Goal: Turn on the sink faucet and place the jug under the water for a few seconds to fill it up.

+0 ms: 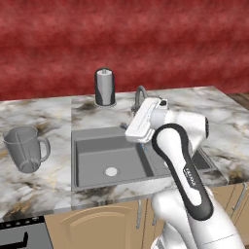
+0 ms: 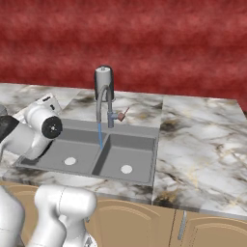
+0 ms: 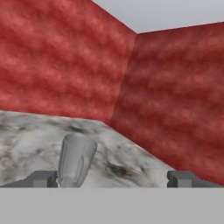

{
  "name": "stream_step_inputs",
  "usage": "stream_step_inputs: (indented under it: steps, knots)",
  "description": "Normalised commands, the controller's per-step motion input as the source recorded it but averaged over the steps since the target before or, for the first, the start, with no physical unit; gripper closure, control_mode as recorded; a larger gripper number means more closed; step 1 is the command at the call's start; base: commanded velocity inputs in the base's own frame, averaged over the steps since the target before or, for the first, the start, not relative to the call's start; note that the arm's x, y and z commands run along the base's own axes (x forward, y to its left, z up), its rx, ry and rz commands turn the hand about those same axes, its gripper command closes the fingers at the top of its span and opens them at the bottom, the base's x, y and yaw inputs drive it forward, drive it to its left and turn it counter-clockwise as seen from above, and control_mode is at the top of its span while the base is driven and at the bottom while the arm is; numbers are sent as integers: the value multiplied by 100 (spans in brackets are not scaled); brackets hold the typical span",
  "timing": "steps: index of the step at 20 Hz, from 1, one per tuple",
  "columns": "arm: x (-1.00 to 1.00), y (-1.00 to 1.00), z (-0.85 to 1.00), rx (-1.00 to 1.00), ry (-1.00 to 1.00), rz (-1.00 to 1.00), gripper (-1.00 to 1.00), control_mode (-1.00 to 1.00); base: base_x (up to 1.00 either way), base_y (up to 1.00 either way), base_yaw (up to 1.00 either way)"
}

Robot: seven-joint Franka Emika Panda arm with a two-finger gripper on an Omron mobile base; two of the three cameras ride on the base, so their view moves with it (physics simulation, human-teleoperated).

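Note:
The translucent grey jug [image 1: 26,148] stands upright on the marble counter left of the sink [image 1: 97,151], handle toward the sink. The hand view shows the jug [image 3: 76,159] ahead, just inside the left fingertip [image 3: 43,178]. My gripper [image 3: 113,178] is open wide with nothing between its fingers. The white hand [image 1: 143,120] hovers over the sink's back edge, partly hiding the sink faucet [image 1: 140,95]. From the right, the faucet [image 2: 103,99] runs a thin blue stream of water [image 2: 100,135] down near the divider of the sink [image 2: 130,149].
A grey paper towel holder stands on the counter behind the faucet, against the red wall. The faucet's small lever [image 2: 123,114] sticks out to the right. Marble counter [image 2: 202,144] stretches to the right of the sink. My own arm [image 1: 182,165] crosses the right basin.

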Motion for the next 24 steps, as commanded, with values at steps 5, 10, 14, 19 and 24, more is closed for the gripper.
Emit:
stream_step_inputs:
  steps: [5, 10, 14, 19, 24]
  knots:
    - [-50, 100, -19, -5, 0, 8, -100, -100, 0, 0, 0]
    - [-25, 81, -17, 0, 1, 5, -100, -100, 0, 0, 0]
    - [23, 56, -11, 0, 8, 6, -100, -100, 0, 0, 0]
    - [48, 27, -24, 0, 9, 11, -100, -100, 0, 0, 0]
    - [55, 1, -40, 0, 1, 16, -100, -100, 0, 0, 0]
